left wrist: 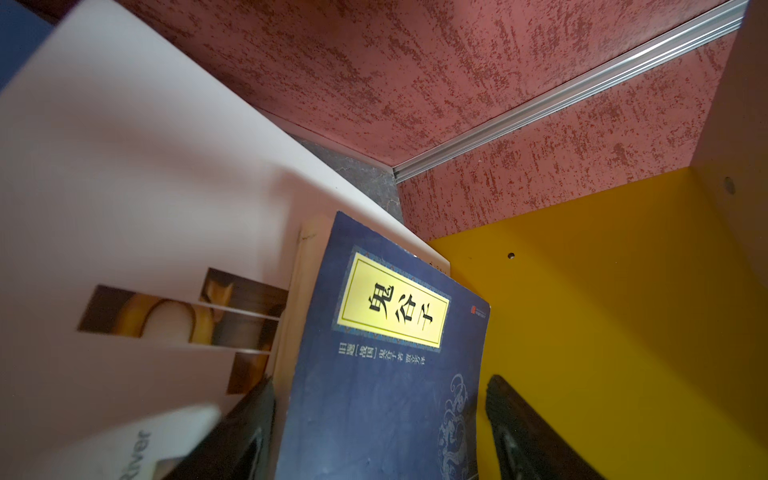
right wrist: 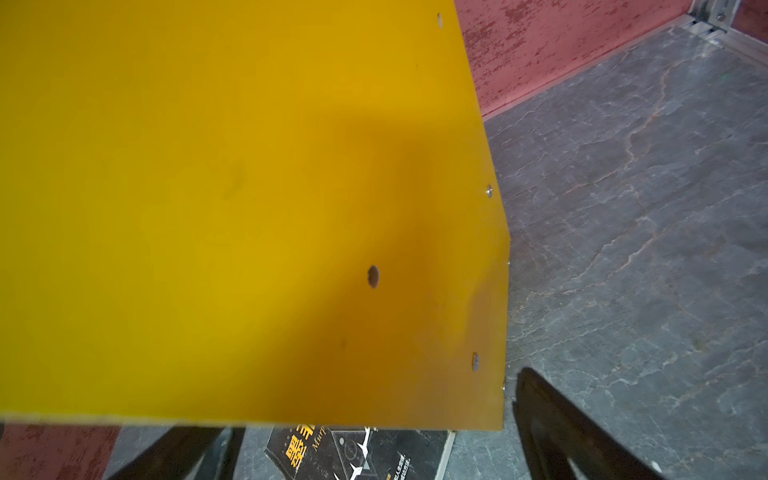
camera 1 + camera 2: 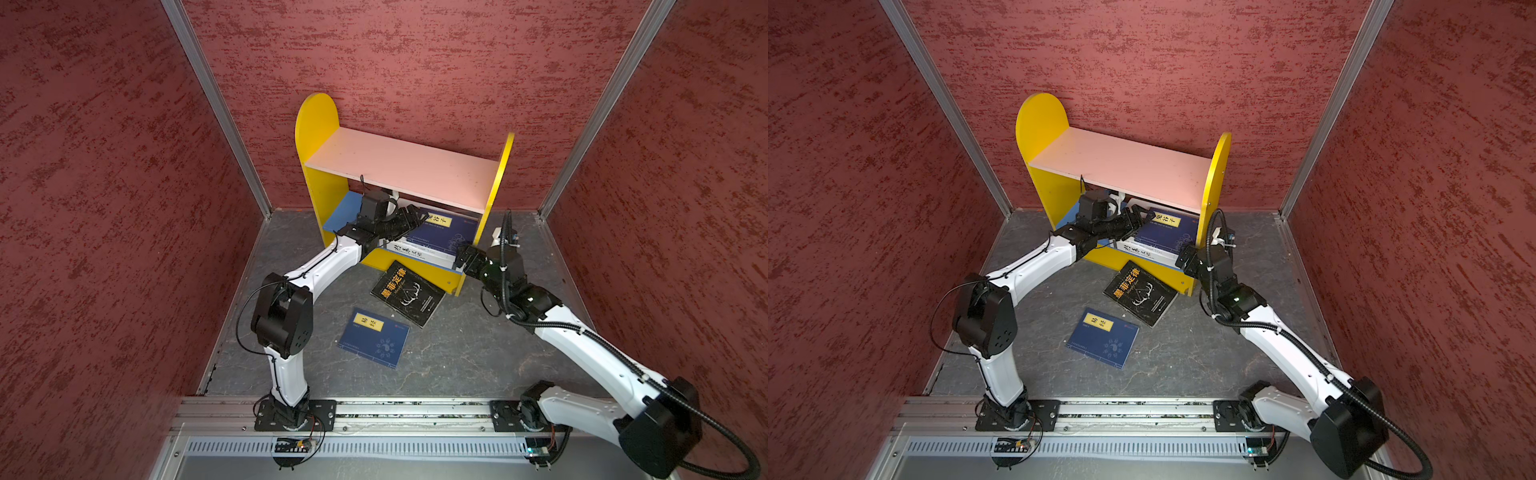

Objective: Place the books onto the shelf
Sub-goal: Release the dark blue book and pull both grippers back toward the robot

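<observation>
Navy book (image 1: 374,415), yellow label (image 1: 424,328), black characters (image 1: 399,309)

"鬼谷子" on navy book (image 1: 374,399); probably "墨菲定律" on black book (image 3: 407,293)

Both top views: high over the front rail (image 3: 415,409), facing down toward the back wall, covering the floor (image 3: 478,345) and the shelf (image 3: 399,166). Left wrist: very near, inside the shelf's lower tier, facing along the navy book (image 1: 374,395). Right wrist: close on the yellow side panel (image 2: 249,166), part of the black book (image 2: 365,457) beyond it. Both books also show from the top.
</observation>
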Motion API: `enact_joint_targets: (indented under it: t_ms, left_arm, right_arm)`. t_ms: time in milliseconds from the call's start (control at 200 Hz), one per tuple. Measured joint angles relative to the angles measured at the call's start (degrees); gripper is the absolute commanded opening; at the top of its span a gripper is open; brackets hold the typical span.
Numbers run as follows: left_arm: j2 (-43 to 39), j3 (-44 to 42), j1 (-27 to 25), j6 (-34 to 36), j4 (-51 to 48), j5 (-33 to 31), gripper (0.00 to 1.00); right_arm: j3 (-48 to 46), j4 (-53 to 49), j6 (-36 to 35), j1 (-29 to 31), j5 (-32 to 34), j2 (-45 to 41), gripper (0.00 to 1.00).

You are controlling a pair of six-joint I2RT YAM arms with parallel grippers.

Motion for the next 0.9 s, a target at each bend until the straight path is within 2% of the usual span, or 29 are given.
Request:
enact_joint_targets:
  t_ms: [261, 311, 416, 601, 902]
  left_arm:
    - [-13.16, -10.43, 0.94, 3.76, 0.81, -4.83, 0.95]
    - [-16.48, -12.37, 1.14, 4.33, 0.57, -6.23, 1.0]
    - [-24.02, -18.4, 1.09, 4.42, -0.09, -9.14, 0.99]
    - [-35.93, -31.71, 0.42, -0.15, -3.45, -15.93, 0.99]
    - [-54.62, -45.55, -2.14, -10.45, -19.04, -25.33, 0.99]
  right_arm:
    - [-2.34, -0.07, -1.36, 0.0, -3.89, -2.21, 0.99]
    - [-2.38, -0.2, -1.42, 0.0, -4.11, -2.73, 0.99]
    - [-2.38, -0.22, -1.6, 0.0, -4.59, -4.04, 0.99]
    - [-3.41, -0.24, -1.53, 0.0, -7.15, -5.27, 0.99]
    - [-9.9, -3.45, 0.04, -0.02, -10.27, -11.96, 0.99]
